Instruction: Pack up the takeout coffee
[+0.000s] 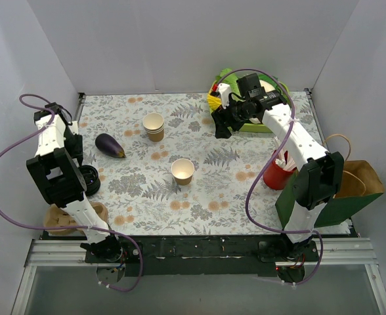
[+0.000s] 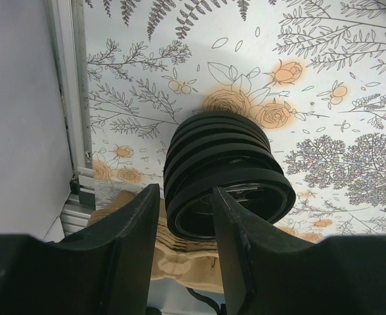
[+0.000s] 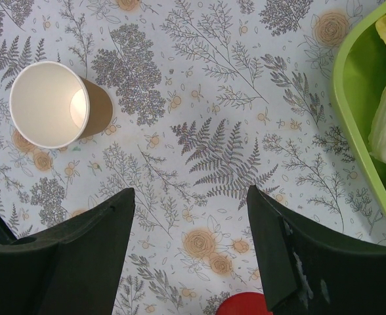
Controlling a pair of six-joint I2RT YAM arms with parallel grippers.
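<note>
The takeout coffee cup [image 1: 182, 170], tan kraft with a cream inside, stands lidless mid-table; in the right wrist view the cup [image 3: 48, 104] is at the upper left. A stack of black lids [image 1: 88, 180] lies at the left edge. My left gripper [image 2: 184, 188] has narrowed onto the left rim of the nearest black lid [image 2: 245, 197]: one finger outside the stack, the other across the lid's hollow. My right gripper [image 1: 220, 125] hovers open over bare tablecloth right of the cup, with nothing between its fingers [image 3: 190, 190].
A stack of lidless tan cups [image 1: 153, 126] and an eggplant [image 1: 109, 146] sit at the back left. A green bin [image 1: 245, 98] is at the back right, a red cup of straws [image 1: 278, 172] and a brown paper bag [image 1: 357, 184] on the right, and a cardboard tray [image 2: 180, 262] is by the lids.
</note>
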